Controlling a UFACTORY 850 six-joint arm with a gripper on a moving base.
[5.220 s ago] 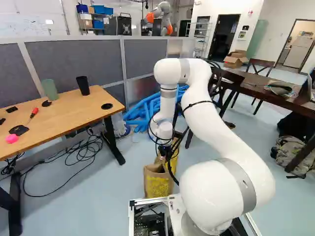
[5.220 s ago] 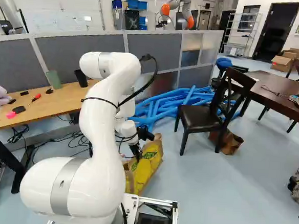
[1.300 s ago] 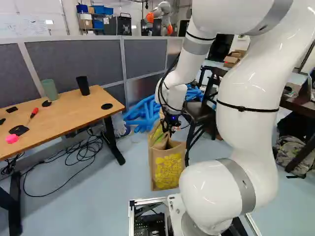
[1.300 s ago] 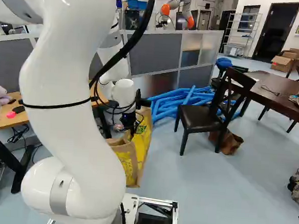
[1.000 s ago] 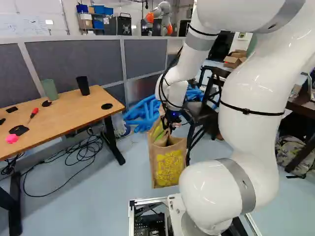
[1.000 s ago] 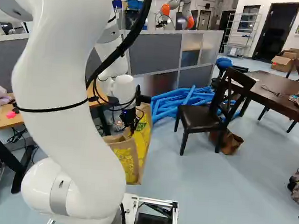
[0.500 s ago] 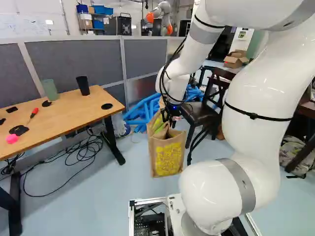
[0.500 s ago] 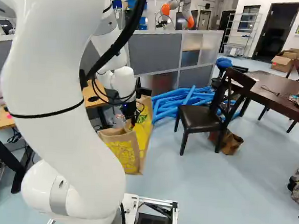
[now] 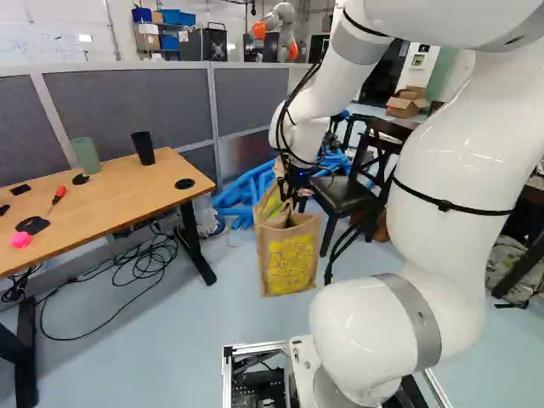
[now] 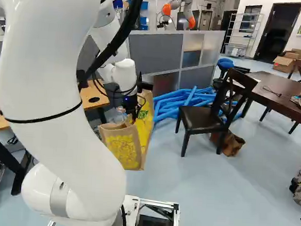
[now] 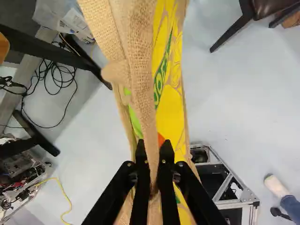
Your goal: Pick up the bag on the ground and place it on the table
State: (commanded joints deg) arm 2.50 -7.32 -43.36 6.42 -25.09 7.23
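Pale blue-grey floor all round, cables in a tangle beneath the light wood counter, and a pile of blue foam tubes over by the grey partition. OK, progress so far: the grab looks done. The black gripper has its fingers drawn in narrow, with a strip of the tan burlap bag pinched between them. The bag is upright below the white arm, yellow print facing the base, just ahead of it. I think it's hanging off the floor, but I can't make out a gap for certain, so call the lift probably started.

What's left is basically the whole delivery: up past the counter edge, across, down, let go. Which counter is meant, I can't tell. The light wood one is nearer, but it has a green cup, a black cup and a red-handled screwdriver on it. The dark brown wooden counter is farther off, with a black chair in the way. Either way the bag needs a lot more height, imo, or its bottom will hit the edge. It could also swing, since it's only held up top.
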